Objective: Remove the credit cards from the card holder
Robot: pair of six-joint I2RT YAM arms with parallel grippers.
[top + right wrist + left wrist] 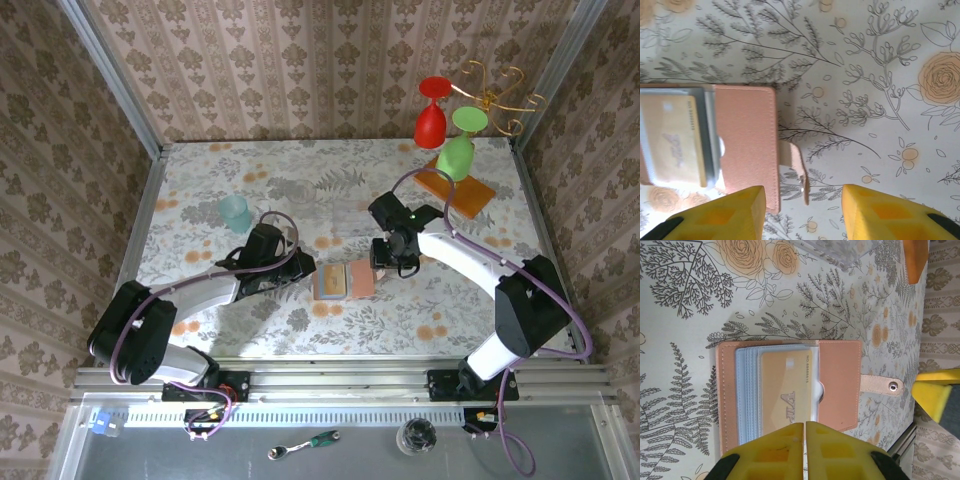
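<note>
The card holder lies open on the floral table between both grippers. Its tan flap lies open beside grey-blue pockets. An orange-tan credit card marked VIP sits in a pocket, clear of the flap. My left gripper is shut, its yellow fingertips together over the holder's near edge, nothing visible between them. My right gripper stands open at the flap's side. The snap strap sticks up between its fingers, touching neither. The card also shows here.
A teal cup stands behind the left arm. At the back right an orange wooden slab bears a rack with a red goblet and a green goblet. Patterned walls close in three sides.
</note>
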